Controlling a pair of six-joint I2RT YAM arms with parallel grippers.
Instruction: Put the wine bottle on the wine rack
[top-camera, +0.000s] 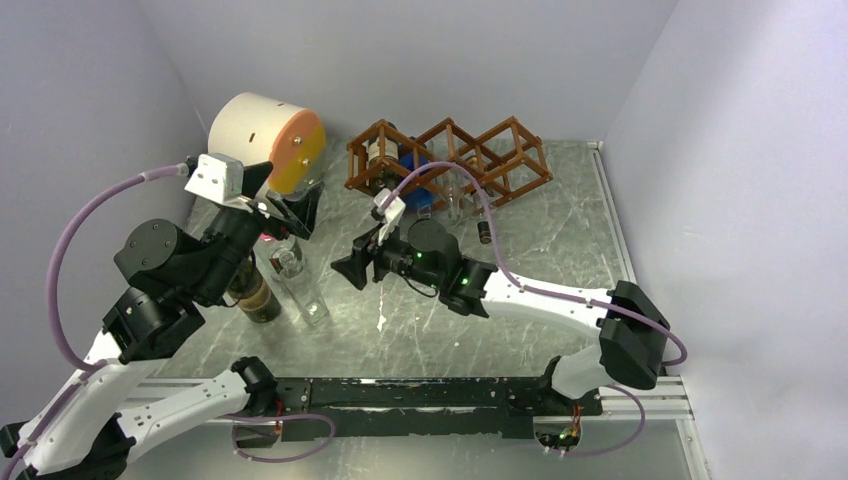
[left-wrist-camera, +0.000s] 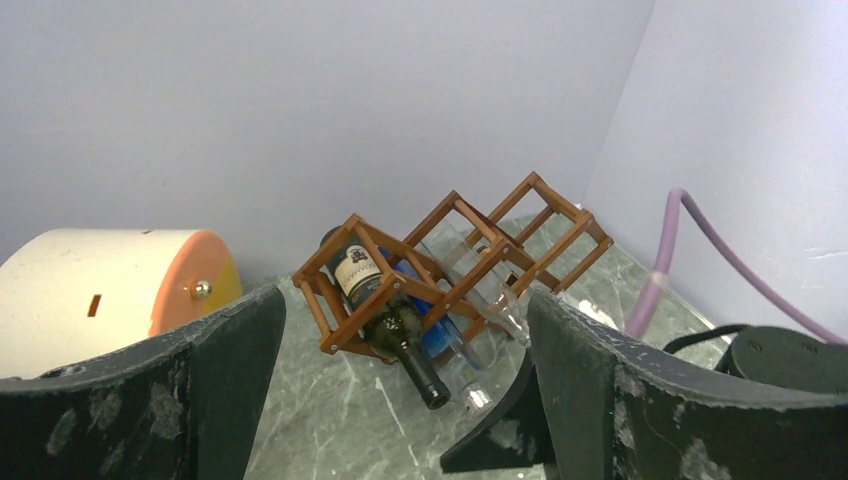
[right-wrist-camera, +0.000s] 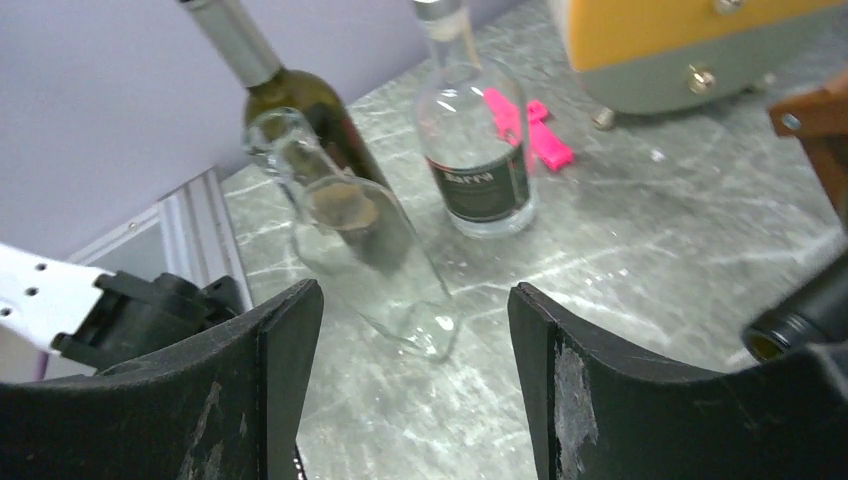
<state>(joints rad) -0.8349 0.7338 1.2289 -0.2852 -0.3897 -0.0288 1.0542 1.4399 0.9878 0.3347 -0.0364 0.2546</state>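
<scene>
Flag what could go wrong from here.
1. The dark wine bottle stands tight behind a clear bottle; the open right gripper could topple that one reaching in.
2. The left gripper hovers close by the same cluster: arms may clash.
3. The wine rack already holds racked bottles, necks sticking out; insertion could hit them.

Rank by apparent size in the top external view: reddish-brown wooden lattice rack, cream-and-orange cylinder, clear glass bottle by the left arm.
Largest first:
wooden rack
cream-and-orange cylinder
clear bottle
</scene>
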